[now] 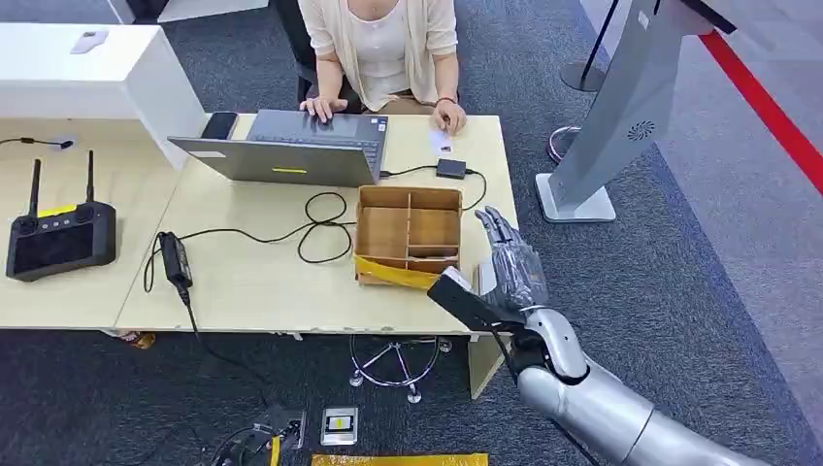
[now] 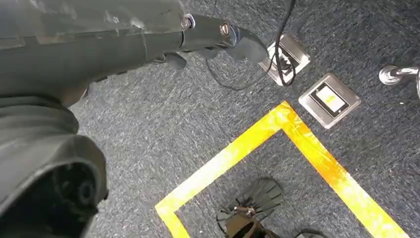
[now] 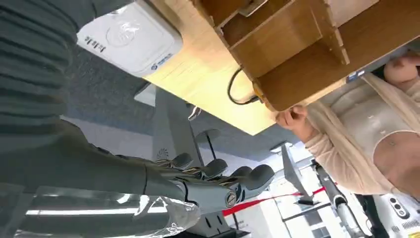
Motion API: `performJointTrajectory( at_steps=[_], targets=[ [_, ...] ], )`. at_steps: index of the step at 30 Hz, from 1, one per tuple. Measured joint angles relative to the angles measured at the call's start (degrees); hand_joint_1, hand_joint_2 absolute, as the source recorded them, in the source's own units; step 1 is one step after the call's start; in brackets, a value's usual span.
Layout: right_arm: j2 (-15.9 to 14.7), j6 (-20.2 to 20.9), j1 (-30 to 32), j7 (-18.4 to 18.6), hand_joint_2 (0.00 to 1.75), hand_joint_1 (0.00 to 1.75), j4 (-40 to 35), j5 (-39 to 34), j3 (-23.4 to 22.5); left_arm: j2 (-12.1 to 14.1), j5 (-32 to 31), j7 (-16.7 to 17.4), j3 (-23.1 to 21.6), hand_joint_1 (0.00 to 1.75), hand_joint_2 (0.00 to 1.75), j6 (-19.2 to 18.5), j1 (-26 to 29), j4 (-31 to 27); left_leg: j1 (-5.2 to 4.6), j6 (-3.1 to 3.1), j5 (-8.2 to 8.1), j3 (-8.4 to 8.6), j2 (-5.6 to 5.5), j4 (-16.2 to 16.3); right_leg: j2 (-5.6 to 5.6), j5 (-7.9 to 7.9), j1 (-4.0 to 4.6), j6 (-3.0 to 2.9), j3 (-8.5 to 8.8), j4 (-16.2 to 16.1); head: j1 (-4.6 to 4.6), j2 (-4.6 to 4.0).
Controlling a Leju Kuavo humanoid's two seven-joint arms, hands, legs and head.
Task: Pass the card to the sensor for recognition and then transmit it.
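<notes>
A white card [image 1: 440, 144] lies at the table's far edge, under the fingertips of a seated person's hand [image 1: 449, 116]. The white sensor pad [image 3: 131, 37] sits on the table beside the wooden box [image 1: 408, 233]; in the head view my right hand mostly hides it, leaving a white sliver [image 1: 482, 279]. My right hand [image 1: 507, 260] hovers over the table's right end, just right of the box, fingers stretched and holding nothing [image 3: 218, 181]. My left hand [image 2: 148, 34] hangs down over the carpet, also holding nothing.
A laptop [image 1: 291, 146] with the person typing stands at the back, a small black box [image 1: 449, 168] cabled to it. Cables loop mid-table, a black power brick [image 1: 175, 257] and a controller [image 1: 60, 238] lie left. A grey kiosk stand [image 1: 602, 146] is to the right.
</notes>
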Motion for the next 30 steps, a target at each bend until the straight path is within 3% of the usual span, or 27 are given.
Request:
performJointTrajectory(
  at_steps=[18, 30],
  targets=[
    [7.1, -3.0, 0.9, -3.1, 1.75, 0.00, 3.9, -1.2, 1.4, 0.6, 1.5, 0.0, -0.2, 0.00, 0.00, 0.2, 0.2, -0.8, 0.00, 0.00, 0.00, 0.00, 0.00, 0.0, 0.01, 0.00, 0.00, 0.00, 0.00, 0.0, 0.00, 0.00],
    [10.8, -2.6, 0.8, -4.0, 1.75, 0.00, 9.0, 1.6, 0.9, -0.3, -1.5, 3.3, -0.5, 0.00, 0.00, -0.7, -1.6, -0.9, 0.00, -0.01, 0.01, 0.02, 0.01, 0.0, 0.01, 0.00, 0.00, 0.00, 0.00, 0.0, 0.00, 0.00]
  ],
)
